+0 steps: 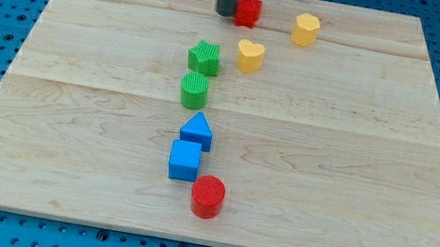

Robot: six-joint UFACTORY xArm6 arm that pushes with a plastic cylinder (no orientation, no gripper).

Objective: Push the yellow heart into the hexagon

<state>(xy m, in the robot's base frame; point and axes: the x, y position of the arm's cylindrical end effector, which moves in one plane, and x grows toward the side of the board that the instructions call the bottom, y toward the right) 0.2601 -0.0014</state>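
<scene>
The wooden board (64, 132) carries eight blocks. Taking the yellow heart (250, 56) as landmark: a yellow hexagon (305, 30) and a red block (248, 9) lie toward the view's top; a green star-like block (204, 57) sits just left; a green cylinder (194, 90), blue triangle (197, 129), blue cube (184, 160) and red cylinder (208, 197) trail below-left.

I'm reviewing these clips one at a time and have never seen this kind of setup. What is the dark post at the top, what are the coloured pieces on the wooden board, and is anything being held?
There is one camera view, looking down at a slant on a wooden board. The dark post is a robot arm's rod; it has no gripper, so nothing is held. It only pushes blocks by sliding my tip along the board.

My tip stands near the view's top, just left of a red block. To the right sits the yellow hexagon, and below it to the left, apart from it, the yellow heart, which is to be pushed into the hexagon.

Down the middle run a green block, a green cylinder, a blue triangle, a blue cube and a red cylinder.
</scene>
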